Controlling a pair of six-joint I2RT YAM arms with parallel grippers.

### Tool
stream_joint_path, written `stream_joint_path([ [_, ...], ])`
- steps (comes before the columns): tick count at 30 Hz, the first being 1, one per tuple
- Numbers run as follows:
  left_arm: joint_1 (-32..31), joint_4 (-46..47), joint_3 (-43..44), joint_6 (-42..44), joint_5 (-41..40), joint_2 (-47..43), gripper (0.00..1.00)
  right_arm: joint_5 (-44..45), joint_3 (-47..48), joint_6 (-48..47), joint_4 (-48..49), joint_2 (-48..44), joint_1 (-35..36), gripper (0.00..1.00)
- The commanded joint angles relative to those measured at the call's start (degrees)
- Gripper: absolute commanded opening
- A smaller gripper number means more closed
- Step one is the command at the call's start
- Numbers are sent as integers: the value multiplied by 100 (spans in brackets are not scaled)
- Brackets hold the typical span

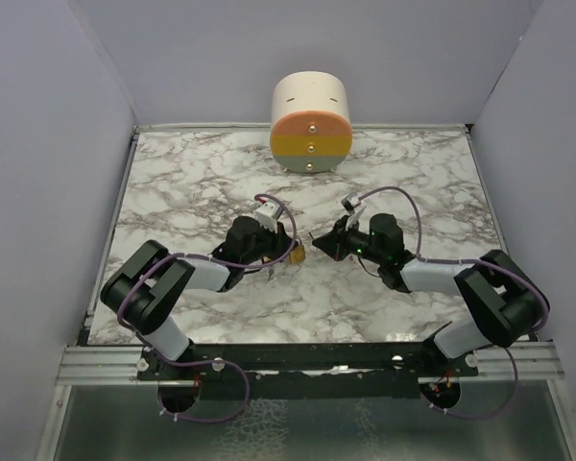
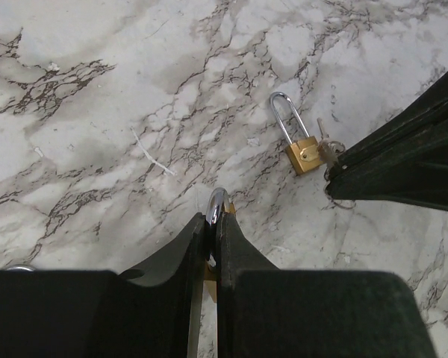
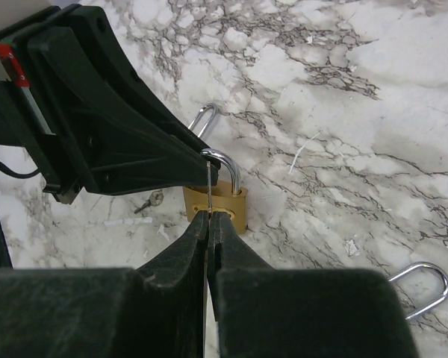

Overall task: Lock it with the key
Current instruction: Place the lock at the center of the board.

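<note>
Left gripper [image 2: 216, 221] fingers pinch the brass padlock [image 3: 235, 205] by its shackle at mid-frame, likely steadying it for the right gripper [image 3: 209, 218], whose fingers press together on what looks like the key [image 3: 208, 186], edge-on, aimed at its body.

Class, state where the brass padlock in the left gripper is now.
Top view: the brass padlock is near the marble table's middle, slightly left, its shackle pinched by the left gripper, the right gripper just beside it.
</note>
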Motion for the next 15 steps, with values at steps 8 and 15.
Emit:
stream_joint_path([
  [8,160,764,202,-75,105,457,0,530,466,-65,93,757,203,2],
  [15,304,452,634,160,114,1007,16,861,665,-183,-223,982,207,2],
])
